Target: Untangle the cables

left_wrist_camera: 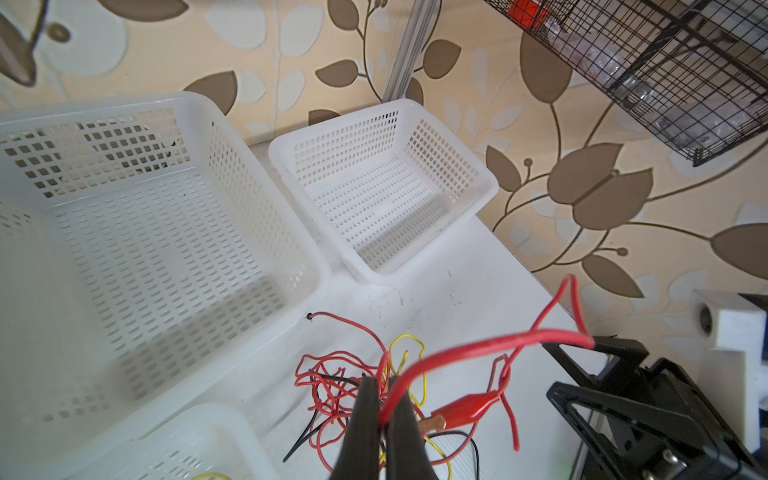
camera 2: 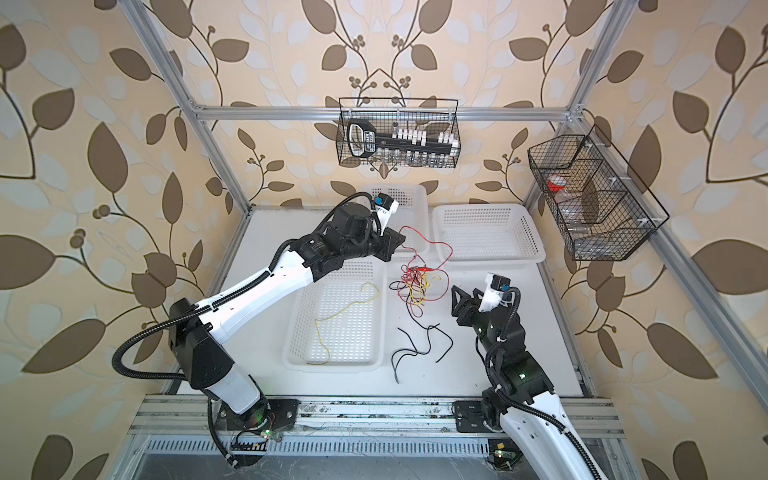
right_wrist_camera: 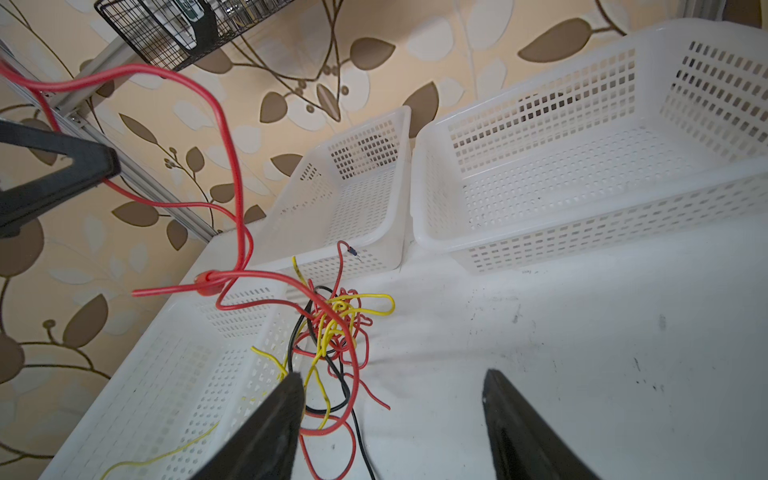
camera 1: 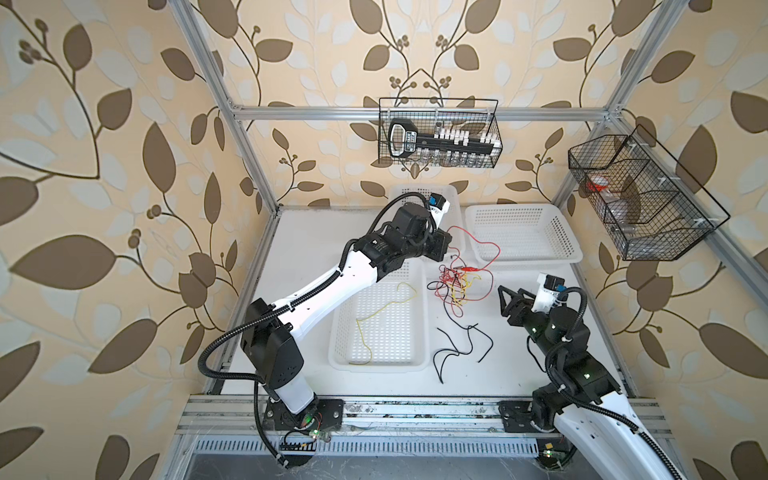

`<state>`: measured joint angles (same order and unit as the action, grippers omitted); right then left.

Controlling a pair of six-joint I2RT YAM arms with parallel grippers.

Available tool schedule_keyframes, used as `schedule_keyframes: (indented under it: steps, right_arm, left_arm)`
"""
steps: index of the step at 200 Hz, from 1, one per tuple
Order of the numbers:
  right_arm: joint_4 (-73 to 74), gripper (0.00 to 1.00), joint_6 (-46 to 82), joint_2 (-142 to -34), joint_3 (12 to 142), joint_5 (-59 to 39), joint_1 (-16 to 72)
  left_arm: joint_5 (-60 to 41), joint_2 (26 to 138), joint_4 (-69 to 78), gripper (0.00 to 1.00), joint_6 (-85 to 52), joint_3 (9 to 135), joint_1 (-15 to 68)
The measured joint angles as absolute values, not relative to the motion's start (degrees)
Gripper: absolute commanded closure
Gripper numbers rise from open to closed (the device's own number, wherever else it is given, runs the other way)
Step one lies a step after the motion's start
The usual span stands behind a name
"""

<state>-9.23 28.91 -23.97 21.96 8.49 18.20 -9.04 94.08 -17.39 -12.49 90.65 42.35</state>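
Note:
A tangle of red, yellow and black cables lies mid-table. My left gripper hovers above it, shut on a red cable that loops up from the tangle. A red clip hangs beside that strand. Two loose black cables lie nearer the front. A single yellow cable rests in the near white basket. To the right of the tangle, my right gripper is open and holds nothing, one finger close to the outer loops.
Two more white baskets stand at the back, one in the middle and one to the right. Black wire baskets hang on the back rail and the right frame. Aluminium posts edge the table.

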Motion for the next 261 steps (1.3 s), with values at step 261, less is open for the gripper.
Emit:
schedule_keyframes:
  steps: [261]
  right_arm:
    - [14.57, 0.37, 29.85, -42.02, 19.05, -13.61, 21.08]
  left_arm:
    - [-20.62, 90.11, -14.76, 1.0, -12.34, 89.62, 42.33]
